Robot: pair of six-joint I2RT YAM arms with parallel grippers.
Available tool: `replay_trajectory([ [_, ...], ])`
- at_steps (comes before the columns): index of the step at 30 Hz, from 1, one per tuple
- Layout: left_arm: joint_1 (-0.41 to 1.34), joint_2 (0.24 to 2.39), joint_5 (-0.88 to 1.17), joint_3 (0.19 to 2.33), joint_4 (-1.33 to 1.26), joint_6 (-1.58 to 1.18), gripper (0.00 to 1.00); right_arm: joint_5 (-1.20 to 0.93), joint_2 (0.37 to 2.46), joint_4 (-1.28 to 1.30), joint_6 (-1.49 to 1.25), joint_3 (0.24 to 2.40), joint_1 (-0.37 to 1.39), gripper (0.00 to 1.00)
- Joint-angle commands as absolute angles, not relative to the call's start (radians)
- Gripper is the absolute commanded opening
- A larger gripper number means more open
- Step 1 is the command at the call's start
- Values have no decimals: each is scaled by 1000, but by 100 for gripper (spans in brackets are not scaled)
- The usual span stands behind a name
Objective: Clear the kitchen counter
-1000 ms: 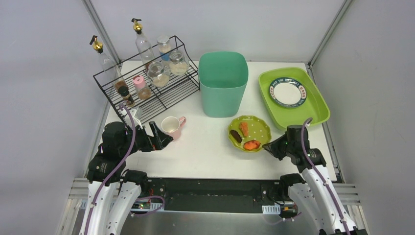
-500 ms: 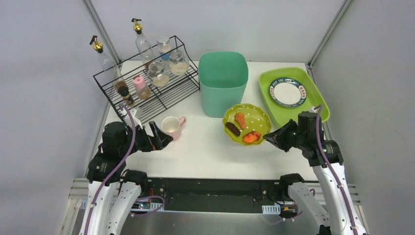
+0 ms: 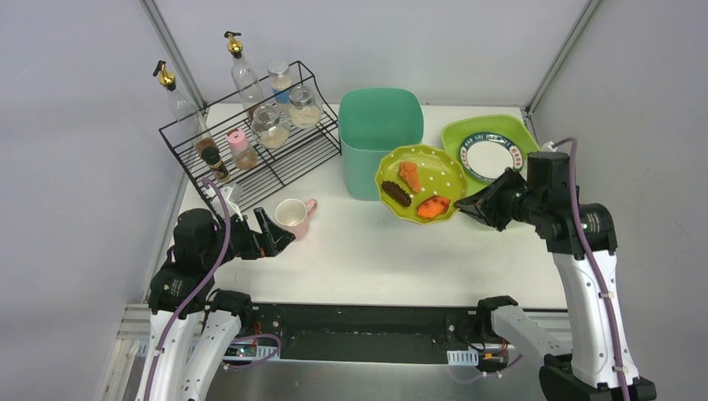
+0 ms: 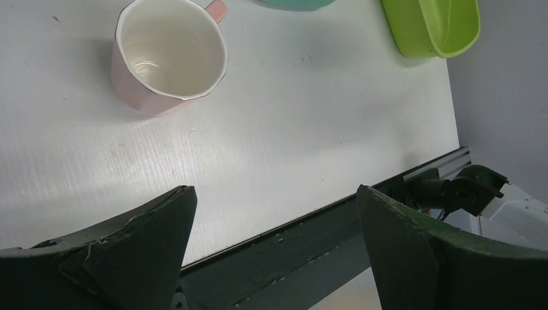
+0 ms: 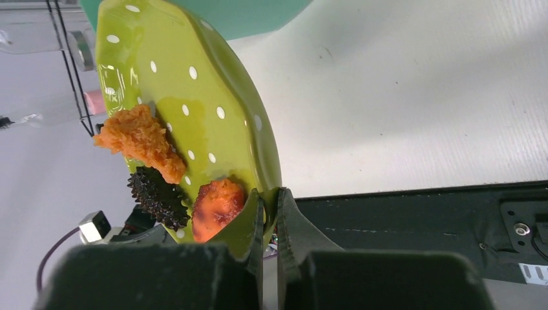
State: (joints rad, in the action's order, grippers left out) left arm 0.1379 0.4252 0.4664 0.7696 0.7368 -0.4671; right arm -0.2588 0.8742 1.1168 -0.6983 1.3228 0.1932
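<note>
My right gripper (image 3: 462, 207) is shut on the rim of a green dotted plate (image 3: 430, 174), held in the air above the white kitchen counter (image 3: 367, 251), beside the teal bin (image 3: 380, 134). The plate carries three food pieces: two orange (image 3: 409, 177) and one dark spiky (image 3: 396, 194). In the right wrist view the plate (image 5: 213, 103) is pinched between my fingers (image 5: 271, 216). A pink mug (image 3: 292, 215) stands on the counter just ahead of my left gripper (image 3: 275, 236), which is open and empty. The mug (image 4: 169, 55) also shows in the left wrist view.
A lime-green tray (image 3: 538, 180) at the back right holds a white plate (image 3: 490, 157). A black wire rack (image 3: 292, 163) with jars and bottles stands at the back left. The counter's near edge runs by the arm bases.
My right gripper has lifted the green dotted plate off the counter and carried it up and back toward the teal bin. The left arm and mug have not moved.
</note>
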Motion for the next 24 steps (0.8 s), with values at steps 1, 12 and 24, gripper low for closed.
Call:
replay_trajectory([
  [1, 141, 420, 471, 762, 698, -463, 100, -332, 960, 1011, -739, 1526, 196, 0],
  [12, 142, 422, 476, 764, 698, -461, 100, -217, 1271, 1002, -684, 1865, 198, 0],
  [24, 143, 428, 480, 764, 698, -460, 100, -123, 1504, 996, -560, 2085, 197, 0],
])
